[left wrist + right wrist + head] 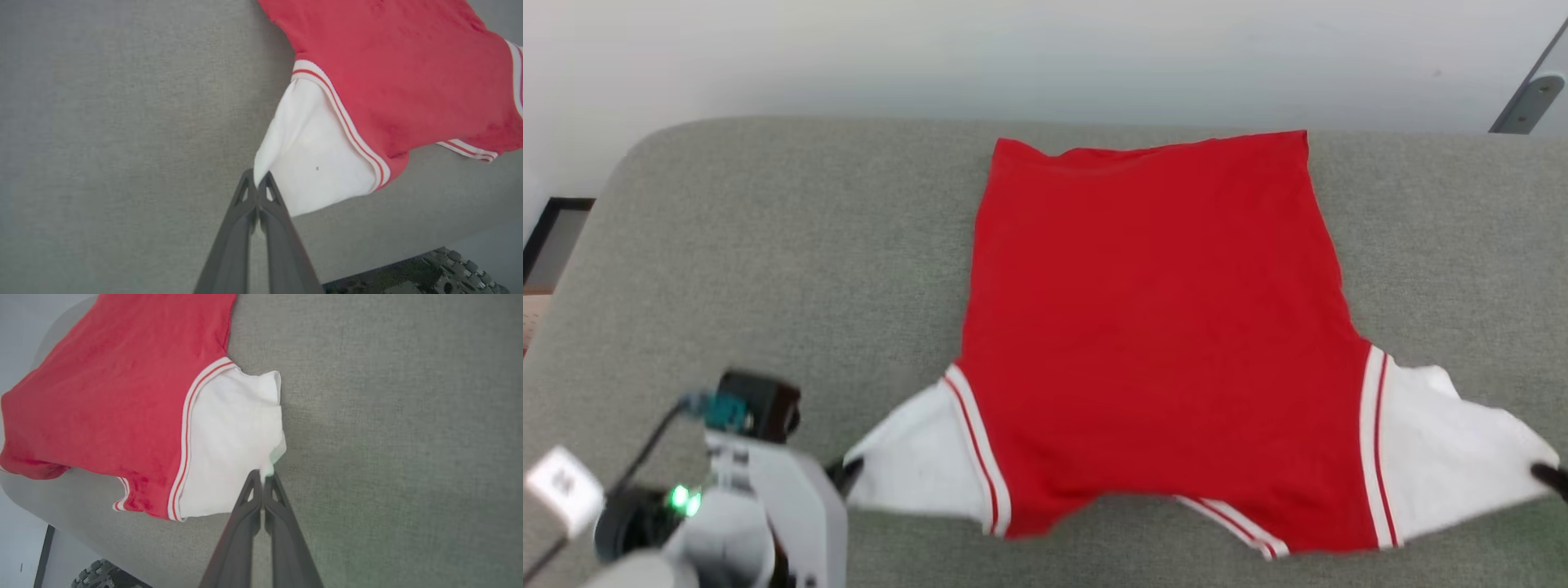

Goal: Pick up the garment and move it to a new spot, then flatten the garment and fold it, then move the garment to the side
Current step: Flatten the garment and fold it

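Note:
The garment (1160, 327) is a bright red sports piece with white side panels and thin white stripe trim, spread flat on the grey-green cushioned surface (768, 245). My left gripper (849, 472) is shut on the tip of its left white panel (310, 155), pinching the corner between closed fingers (256, 183). At the right edge of the head view my right gripper (1550, 475) is shut on the tip of the right white panel (229, 441); its closed fingers (263, 479) clamp the cloth. Both panels are pulled outward.
A pale wall runs behind the surface. The surface's rounded near edge shows in both wrist views, with floor and a dark wheel (102, 573) below it. A grey metal bracket (1531, 98) stands at the far right.

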`<state>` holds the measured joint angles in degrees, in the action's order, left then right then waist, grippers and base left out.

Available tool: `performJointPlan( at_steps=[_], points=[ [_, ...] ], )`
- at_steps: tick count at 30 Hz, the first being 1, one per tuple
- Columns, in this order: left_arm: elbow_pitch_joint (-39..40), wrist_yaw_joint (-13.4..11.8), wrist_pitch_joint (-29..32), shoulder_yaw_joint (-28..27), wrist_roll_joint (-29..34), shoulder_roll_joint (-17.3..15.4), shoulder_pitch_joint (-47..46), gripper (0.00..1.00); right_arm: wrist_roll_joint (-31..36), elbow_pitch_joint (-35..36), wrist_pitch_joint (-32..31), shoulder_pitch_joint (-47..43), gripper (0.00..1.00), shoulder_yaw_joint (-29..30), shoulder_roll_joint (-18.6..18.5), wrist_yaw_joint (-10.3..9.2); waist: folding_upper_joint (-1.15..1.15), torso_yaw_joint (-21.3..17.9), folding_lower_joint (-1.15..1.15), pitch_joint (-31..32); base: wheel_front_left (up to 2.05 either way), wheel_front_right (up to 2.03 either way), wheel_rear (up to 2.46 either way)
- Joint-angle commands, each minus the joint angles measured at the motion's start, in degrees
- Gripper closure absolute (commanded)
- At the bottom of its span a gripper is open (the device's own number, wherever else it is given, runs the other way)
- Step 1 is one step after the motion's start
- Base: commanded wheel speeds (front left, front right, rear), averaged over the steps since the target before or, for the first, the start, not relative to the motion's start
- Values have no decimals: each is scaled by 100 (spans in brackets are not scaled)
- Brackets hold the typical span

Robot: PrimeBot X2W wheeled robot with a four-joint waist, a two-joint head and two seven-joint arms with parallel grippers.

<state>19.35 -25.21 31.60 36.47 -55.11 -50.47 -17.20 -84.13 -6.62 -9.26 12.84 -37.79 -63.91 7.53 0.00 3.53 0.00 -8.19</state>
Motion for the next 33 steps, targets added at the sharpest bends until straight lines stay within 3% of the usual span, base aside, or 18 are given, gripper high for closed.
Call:
performJointPlan(
  at_steps=[1, 5, 9, 23, 24, 25, 26, 27, 33],
  points=[
    [256, -183, -39, -29, -24, -125, 245, 100, -45, 120, -1, -221, 100, 7, -137, -7, 0, -2, 0, -39, 0, 0, 0],
    [612, -454, -234, -49, 76, -239, 662, 100, -76, 258, 134, -565, 100, 48, -365, -7, 0, 6, 0, -116, 0, 0, 0],
    [497, -383, -471, 39, 136, -109, 824, 100, 66, 101, 216, -697, 100, 3, -263, -7, 0, 11, 0, -188, 0, 0, 0],
    [-1005, 307, -1309, 440, 450, 750, 576, 100, 1183, -1447, -133, -65, 100, -361, 1305, -15, 0, 24, 0, -399, 0, 0, 0],
    [-1058, 326, -1352, 445, 462, 797, 553, 100, 1235, -1546, -131, -35, 90, -362, 1385, -23, 0, 29, 0, -399, 0, 0, 0],
    [-1112, 358, -1391, 452, 467, 834, 548, 100, 1280, -1623, -146, -7, 68, -371, 1450, -23, 0, 31, 0, -395, 0, 0, 0],
    [-1153, 371, -1420, 463, 477, 854, 550, 100, 1272, -1676, -159, 26, 53, -353, 1502, -23, 0, 33, 0, -392, 0, 0, 0],
    [-1177, 400, -1477, 467, 498, 877, 536, 100, 1283, -1704, -172, 59, 0, -330, 1529, -24, 0, 34, 0, -388, 0, 0, 0],
    [-1169, 458, -1693, 475, 569, 969, 521, 100, 1353, -1403, 0, 50, 0, -20, 1201, -46, 0, 48, 0, -382, 0, 0, 0]
  ],
)
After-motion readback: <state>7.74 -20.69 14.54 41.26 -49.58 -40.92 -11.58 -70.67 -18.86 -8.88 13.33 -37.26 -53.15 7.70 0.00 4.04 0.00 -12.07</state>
